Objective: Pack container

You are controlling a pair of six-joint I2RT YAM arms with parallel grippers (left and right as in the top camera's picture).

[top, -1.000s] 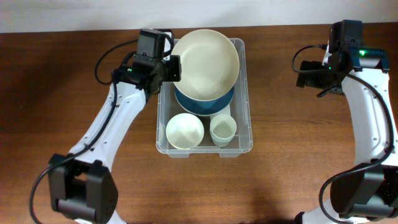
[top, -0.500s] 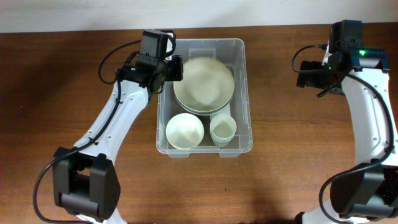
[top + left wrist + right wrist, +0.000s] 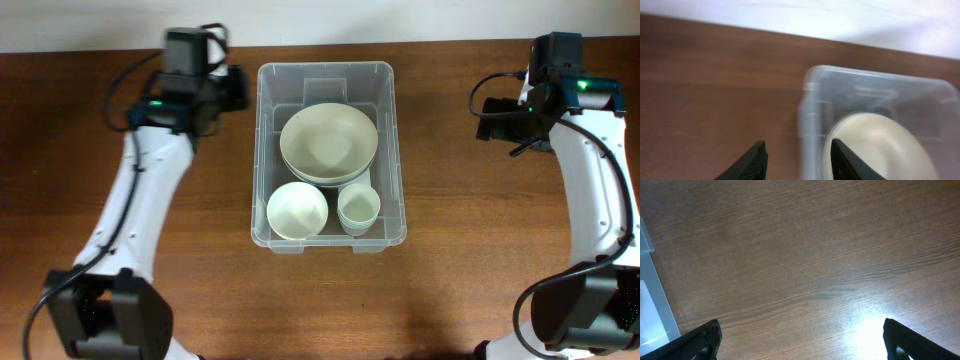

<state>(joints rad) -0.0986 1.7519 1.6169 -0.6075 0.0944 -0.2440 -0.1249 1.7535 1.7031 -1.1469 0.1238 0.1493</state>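
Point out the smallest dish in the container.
The little cup in the lower right corner of the container in the overhead view: narrower than the mid-sized bowl beside it and far narrower than the wide bowl.

White links (image 3: pixel 600 190), black joints (image 3: pixel 575 310), cables (image 3: pixel 487 104), left pincer (image 3: pixel 799 162); green light (image 3: pixel 581 86).

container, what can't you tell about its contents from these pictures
Overhead: the big bowl covers whatever is stacked under it in the container.
Left wrist: blurred; the bottom edge cuts off the big bowl.
Right wrist: only the container's corner shows, at the left edge.
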